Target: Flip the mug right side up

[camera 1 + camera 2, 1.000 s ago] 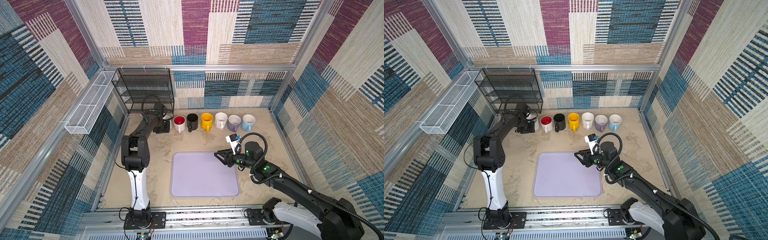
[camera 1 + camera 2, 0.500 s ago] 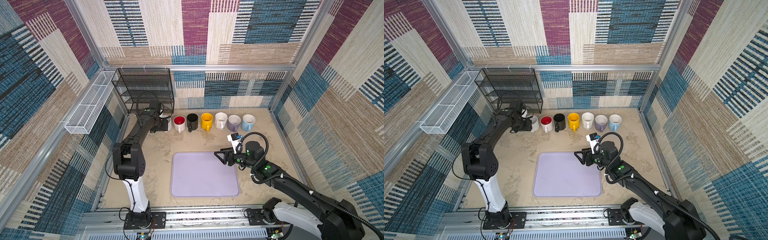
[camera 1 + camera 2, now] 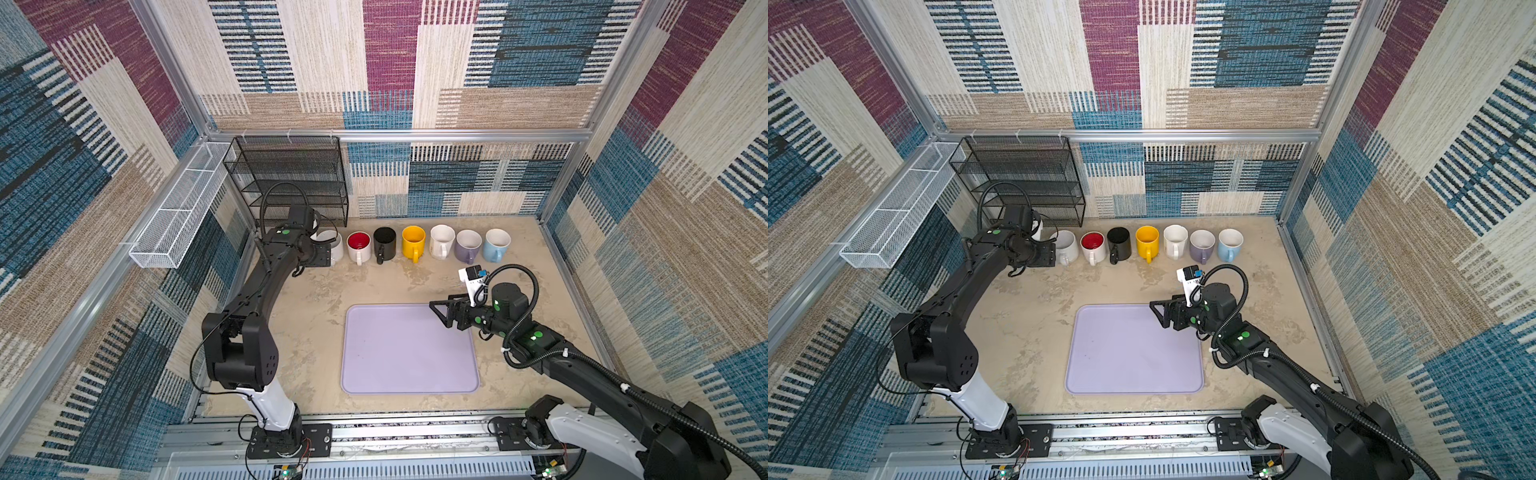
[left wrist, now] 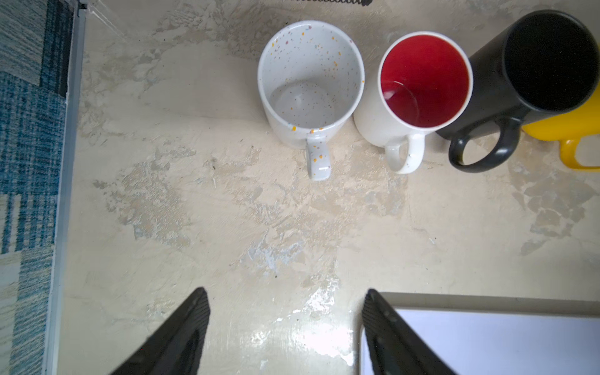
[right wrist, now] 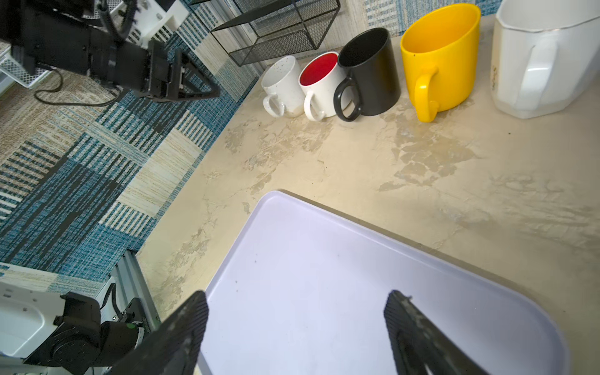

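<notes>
Since the speckled mug (image 4: 310, 84) already stands mouth-up at the left end of the row of mugs on the surface (image 4: 194, 211), just beside the red-lined mug (image 4: 425, 81) and possibly touching it, the chief danger now looks to be undoing that. The left tool (image 4: 285, 292) hangs near it with jaws spread wide and nothing between them. A careless sweep of that arm could catch the handle, which juts toward the tool, and tip the mug or shove it into its neighbour; the black mug (image 4: 548, 58) crowds close beyond, so a push could travel down the row. The right tool (image 5: 296, 294) is likewise spread and empty above the lavender mat (image 5: 324, 246), well apart from the row; dropping low, it might snag the mat's rim and drag it.
</notes>
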Robot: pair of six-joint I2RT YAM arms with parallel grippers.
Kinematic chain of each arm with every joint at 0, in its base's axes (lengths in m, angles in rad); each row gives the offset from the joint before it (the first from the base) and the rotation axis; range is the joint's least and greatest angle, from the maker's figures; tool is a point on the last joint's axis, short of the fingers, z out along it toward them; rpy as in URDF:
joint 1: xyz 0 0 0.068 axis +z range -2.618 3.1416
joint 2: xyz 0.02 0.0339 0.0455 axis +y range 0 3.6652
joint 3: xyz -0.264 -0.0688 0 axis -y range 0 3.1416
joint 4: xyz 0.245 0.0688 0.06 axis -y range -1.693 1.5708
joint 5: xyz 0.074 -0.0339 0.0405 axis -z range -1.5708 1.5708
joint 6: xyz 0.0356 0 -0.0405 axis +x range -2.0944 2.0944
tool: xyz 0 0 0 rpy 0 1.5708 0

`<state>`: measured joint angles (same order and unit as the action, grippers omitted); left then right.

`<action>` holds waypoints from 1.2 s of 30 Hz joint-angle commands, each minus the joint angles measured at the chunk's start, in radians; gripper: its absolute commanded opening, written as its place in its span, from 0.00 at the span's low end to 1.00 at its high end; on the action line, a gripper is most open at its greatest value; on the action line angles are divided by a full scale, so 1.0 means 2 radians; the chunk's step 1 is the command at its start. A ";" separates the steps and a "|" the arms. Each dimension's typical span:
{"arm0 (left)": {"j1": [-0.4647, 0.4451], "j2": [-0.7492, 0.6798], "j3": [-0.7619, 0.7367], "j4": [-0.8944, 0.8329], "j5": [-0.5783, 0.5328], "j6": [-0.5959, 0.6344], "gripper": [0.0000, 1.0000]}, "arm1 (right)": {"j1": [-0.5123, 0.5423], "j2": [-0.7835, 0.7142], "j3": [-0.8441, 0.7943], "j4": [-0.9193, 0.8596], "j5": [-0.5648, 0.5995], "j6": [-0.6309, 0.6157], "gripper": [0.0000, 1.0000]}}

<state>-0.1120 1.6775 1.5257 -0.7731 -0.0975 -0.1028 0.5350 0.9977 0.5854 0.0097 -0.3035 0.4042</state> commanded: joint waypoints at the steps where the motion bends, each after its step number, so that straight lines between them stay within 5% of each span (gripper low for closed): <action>1: 0.001 -0.023 -0.028 0.025 -0.019 0.005 0.77 | -0.001 -0.007 0.006 -0.002 0.018 -0.001 0.91; 12: 0.001 -0.099 -0.150 0.123 -0.028 -0.014 0.76 | -0.025 0.009 -0.002 0.013 0.055 -0.006 1.00; 23: 0.001 -0.135 -0.234 0.204 -0.032 -0.031 0.79 | -0.126 0.061 -0.025 0.099 0.055 -0.005 1.00; 31: 0.002 -0.145 -0.257 0.228 -0.037 -0.027 0.87 | -0.190 0.057 -0.030 0.129 0.106 -0.003 1.00; 32: 0.002 -0.147 -0.259 0.232 -0.036 -0.026 0.99 | -0.197 0.050 -0.031 0.129 0.120 -0.003 1.00; 36: 0.002 -0.150 -0.260 0.238 -0.038 -0.025 0.99 | -0.226 0.027 -0.039 0.133 0.129 -0.016 1.00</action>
<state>-0.1116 1.3865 1.0096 -0.3416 -0.1558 -0.1551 0.1070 1.0714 0.5102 0.2268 -0.0933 0.3950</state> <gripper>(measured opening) 0.995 0.995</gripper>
